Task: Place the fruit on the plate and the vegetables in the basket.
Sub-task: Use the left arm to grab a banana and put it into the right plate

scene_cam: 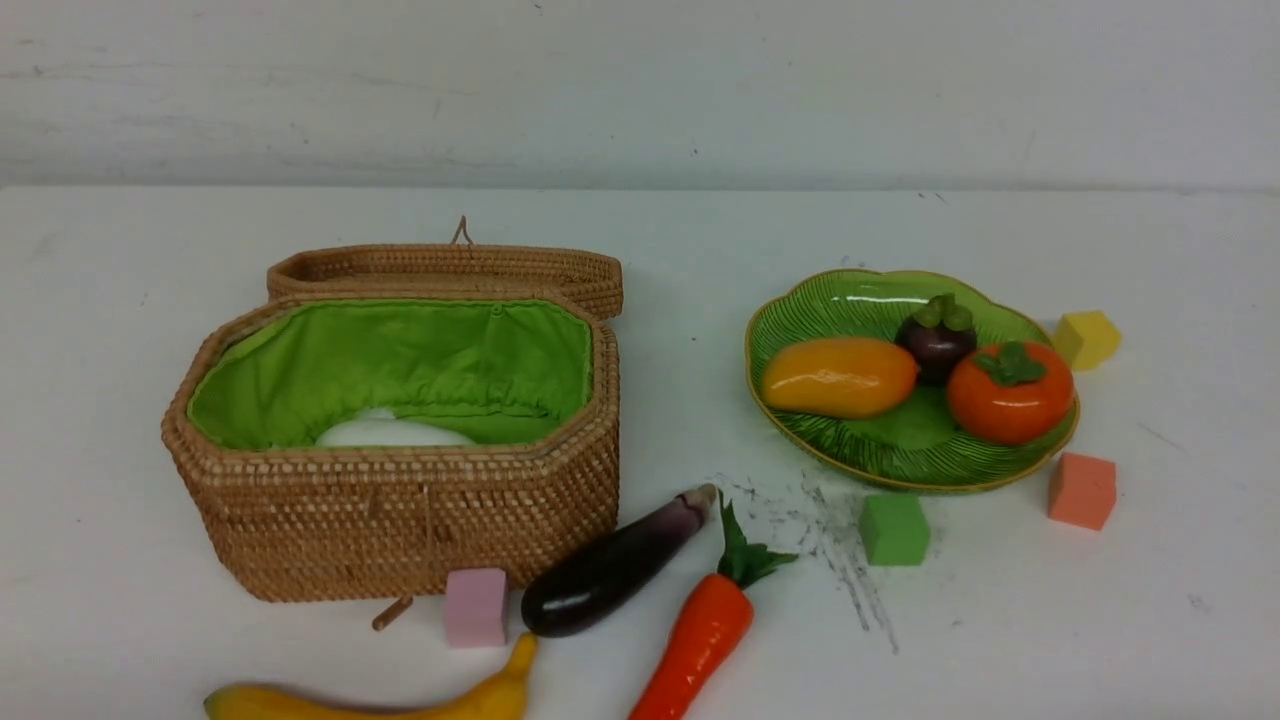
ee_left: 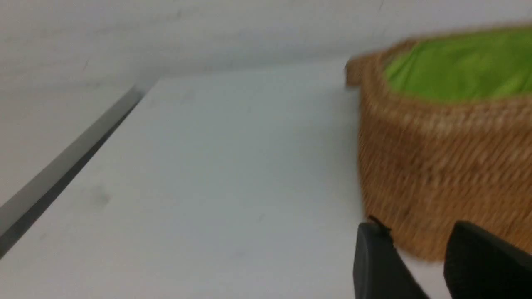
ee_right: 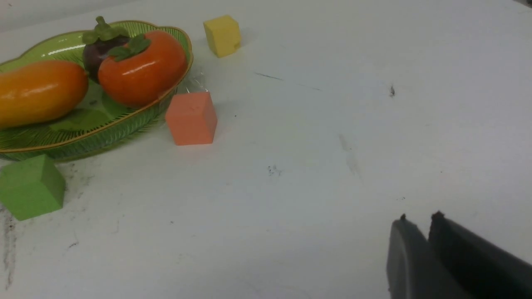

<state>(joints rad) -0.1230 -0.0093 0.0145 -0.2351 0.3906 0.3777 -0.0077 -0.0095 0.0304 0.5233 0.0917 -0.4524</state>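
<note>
The green plate (scene_cam: 900,460) at right holds a mango (scene_cam: 838,377), a mangosteen (scene_cam: 937,335) and a persimmon (scene_cam: 1010,395). In the open wicker basket (scene_cam: 400,510) at left lies a white vegetable (scene_cam: 390,433). An eggplant (scene_cam: 610,570) and a carrot (scene_cam: 700,640) lie on the table in front, and a banana (scene_cam: 400,705) lies at the near edge. Neither gripper shows in the front view. My left gripper (ee_left: 419,232) is open and empty beside the basket wall (ee_left: 436,166). My right gripper (ee_right: 419,218) has its jaws slightly parted, empty, well away from the plate (ee_right: 83,133).
Foam cubes lie about: pink (scene_cam: 475,607) in front of the basket, green (scene_cam: 893,528), salmon (scene_cam: 1082,490) and yellow (scene_cam: 1087,338) around the plate. The basket lid (scene_cam: 450,265) hangs open behind. The table's left edge (ee_left: 62,170) shows in the left wrist view.
</note>
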